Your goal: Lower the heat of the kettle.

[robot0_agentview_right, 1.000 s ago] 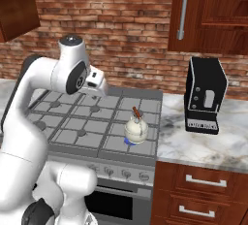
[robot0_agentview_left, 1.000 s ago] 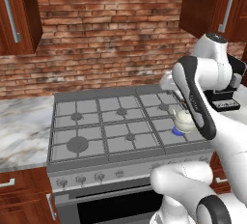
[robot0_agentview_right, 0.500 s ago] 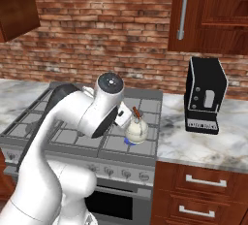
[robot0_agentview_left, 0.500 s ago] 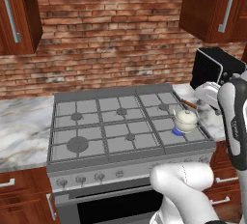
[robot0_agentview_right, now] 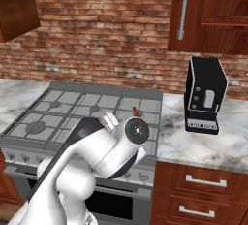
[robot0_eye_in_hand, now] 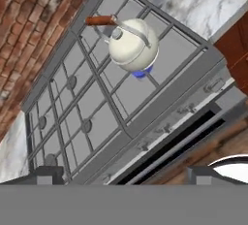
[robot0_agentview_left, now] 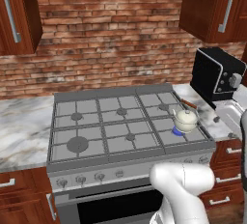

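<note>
Across the right base view, the bulky white arm segment with its dark round joint cap [robot0_agentview_right: 137, 130] is seen folded low in front of the grey six-burner gas stove [robot0_agentview_right: 58, 107], covering the stove's front middle and part of the knob row. From the left base view, a rounded white link of the arm [robot0_agentview_left: 185, 182] is seen rising before the oven door, and a further white part is cut off at the right edge beside the marble counter [robot0_agentview_left: 21, 131]. The hand camera is tilted and rolled, so the stove is seen slanting across it from above and in front; the two dark finger tips of the gripper [robot0_eye_in_hand: 123, 175] are set far apart at the bottom corners, the jaws standing wide with nothing between them, well apart from everything on the stove. The big black coffee machine [robot0_agentview_right: 205, 95] is set on the counter to the right of the stove. The small squat cream-white kettle with a knobbed lid and arched handle [robot0_agentview_left: 185, 119] is placed on the front right burner, over a blue flame [robot0_agentview_left: 177, 132] that shows at its base. A brown wooden handle [robot0_eye_in_hand: 99, 21] protrudes behind the kettle; what it belongs to cannot be made out. The stove knobs [robot0_agentview_left: 81, 179] are too small for their settings to be read.
</note>
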### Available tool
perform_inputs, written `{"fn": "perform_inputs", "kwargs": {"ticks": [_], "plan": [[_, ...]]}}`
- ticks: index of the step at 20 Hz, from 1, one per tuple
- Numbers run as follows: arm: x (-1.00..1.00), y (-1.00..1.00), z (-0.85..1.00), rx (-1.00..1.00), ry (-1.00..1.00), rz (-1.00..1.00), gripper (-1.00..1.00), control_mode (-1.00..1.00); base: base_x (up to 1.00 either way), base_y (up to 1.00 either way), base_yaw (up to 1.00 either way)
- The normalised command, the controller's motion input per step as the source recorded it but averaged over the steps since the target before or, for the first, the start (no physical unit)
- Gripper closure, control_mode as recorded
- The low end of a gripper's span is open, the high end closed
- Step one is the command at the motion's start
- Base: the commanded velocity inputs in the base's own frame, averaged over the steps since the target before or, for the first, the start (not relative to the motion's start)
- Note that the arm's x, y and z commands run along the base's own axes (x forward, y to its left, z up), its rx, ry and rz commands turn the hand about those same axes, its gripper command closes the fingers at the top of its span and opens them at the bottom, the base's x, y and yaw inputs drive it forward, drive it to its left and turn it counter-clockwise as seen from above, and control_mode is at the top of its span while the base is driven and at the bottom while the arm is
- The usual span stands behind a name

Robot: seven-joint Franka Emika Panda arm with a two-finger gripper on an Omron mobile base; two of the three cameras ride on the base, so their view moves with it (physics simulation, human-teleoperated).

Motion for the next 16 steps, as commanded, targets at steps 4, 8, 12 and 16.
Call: {"fn": "perform_inputs", "kwargs": {"ticks": [4, 8, 12, 16], "plan": [[-0.29, -0.34, -0.57, 0.25, 0.07, -0.19, -1.00, -1.00, 0.00, 0.00, 0.00], [-0.30, -0.40, -0.50, 0.16, 0.02, -0.15, -1.00, -1.00, 0.00, 0.00, 0.00], [0.00, -0.18, -0.59, 0.03, -0.05, -0.05, -1.00, -1.00, 0.00, 0.00, 0.00], [-0.01, -0.13, -0.72, 0.02, -0.25, -0.06, -1.00, -1.00, 0.00, 0.00, 0.00]]}}
